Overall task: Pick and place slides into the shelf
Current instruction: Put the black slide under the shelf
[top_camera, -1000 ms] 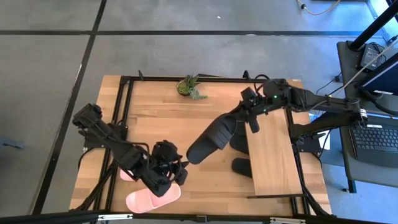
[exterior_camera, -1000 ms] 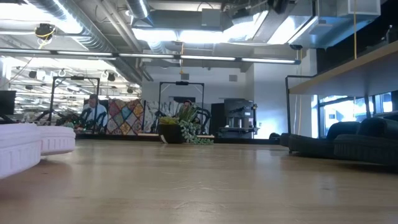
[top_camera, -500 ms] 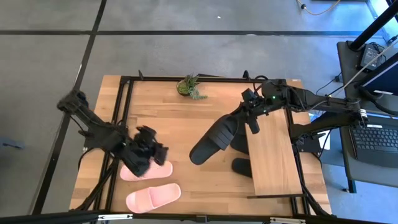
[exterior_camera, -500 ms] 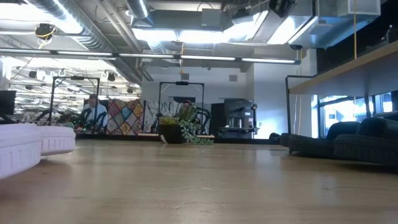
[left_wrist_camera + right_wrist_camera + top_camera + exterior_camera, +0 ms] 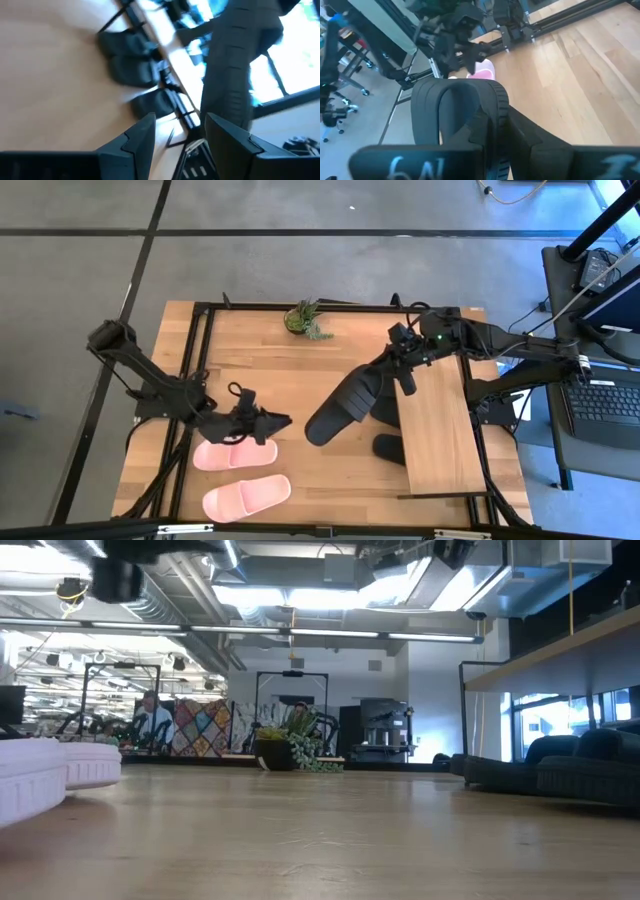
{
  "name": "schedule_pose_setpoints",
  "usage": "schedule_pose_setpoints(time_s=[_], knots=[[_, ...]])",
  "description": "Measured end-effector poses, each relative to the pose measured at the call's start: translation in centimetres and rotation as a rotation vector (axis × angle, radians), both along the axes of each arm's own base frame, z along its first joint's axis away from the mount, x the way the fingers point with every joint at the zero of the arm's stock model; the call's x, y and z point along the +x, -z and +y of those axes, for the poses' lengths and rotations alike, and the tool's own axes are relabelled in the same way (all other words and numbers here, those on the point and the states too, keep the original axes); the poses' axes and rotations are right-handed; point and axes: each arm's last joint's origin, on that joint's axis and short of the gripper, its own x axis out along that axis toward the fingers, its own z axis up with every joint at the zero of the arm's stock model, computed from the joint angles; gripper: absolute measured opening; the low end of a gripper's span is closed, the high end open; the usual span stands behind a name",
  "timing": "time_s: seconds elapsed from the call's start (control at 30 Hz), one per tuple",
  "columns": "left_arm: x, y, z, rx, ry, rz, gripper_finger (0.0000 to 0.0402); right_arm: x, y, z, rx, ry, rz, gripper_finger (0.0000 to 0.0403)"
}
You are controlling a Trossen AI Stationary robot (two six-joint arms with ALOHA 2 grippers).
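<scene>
Two light pink slides lie side by side on the table near its front left, and show in the low view as a pink slide. My left gripper hovers open just beyond them, pointing level toward the table's right; nothing is between its fingers. My right gripper is shut on a black slide held in the air left of the shelf. More black slides rest on the table under the shelf's wooden top board. My right gripper pinches the black slide at its far end, beside the wide strap; the fingers hide the exact place. They come from the table's right and slant downward. The slide is lifted clear and slopes down from them, its free end lowest.
A small potted plant stands near the table's far edge. Dark frame rails run along the table's left and far sides. Bare wood lies between the pink slides and the shelf. A laptop sits beyond the right edge.
My left gripper has swung up from pointing down over the pink slides to pointing level toward the table's right. Its arm has drawn back toward the table's far side. The farther pink slide now shows whole. The right arm and its black slide have kept still.
</scene>
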Motion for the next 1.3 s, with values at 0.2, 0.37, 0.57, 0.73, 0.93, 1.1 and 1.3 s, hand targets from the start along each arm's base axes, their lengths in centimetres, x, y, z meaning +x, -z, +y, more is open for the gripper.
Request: schedule_pose_setpoints(time_s=[0.2,0.37,0.57,0.73,0.93,1.1,1.3], knots=[[1.8,-0.4,-0.6,0.265,0.043,-0.031,0.0163,0.6,0.8,-0.2,0.014,0.047,0.061,0.0045],[3.1,-0.7,-0.5,0.285,0.054,-0.025,0.0163,1.4,1.5,-0.2,0.048,0.058,0.1,0.0045],[3.9,-0.3,-0.1,0.236,0.095,-0.01,0.0163,1.7,1.8,-0.3,0.067,0.067,0.115,0.0045],[4.0,-0.1,0.1,0.237,0.121,0.005,0.0162,1.7,1.8,-0.3,0.084,0.074,0.118,0.0045],[3.9,0.5,0.2,0.267,0.127,0.069,0.0162,1.7,1.8,-0.3,0.089,0.076,0.118,0.0045],[3.9,0.8,0.4,0.26,0.121,0.097,0.0162,1.7,1.8,-0.3,0.093,0.078,0.118,0.0045],[3.8,1.3,0.7,0.273,0.117,0.146,0.0163,1.8,1.7,-0.3,0.103,0.082,0.112,0.0045]])
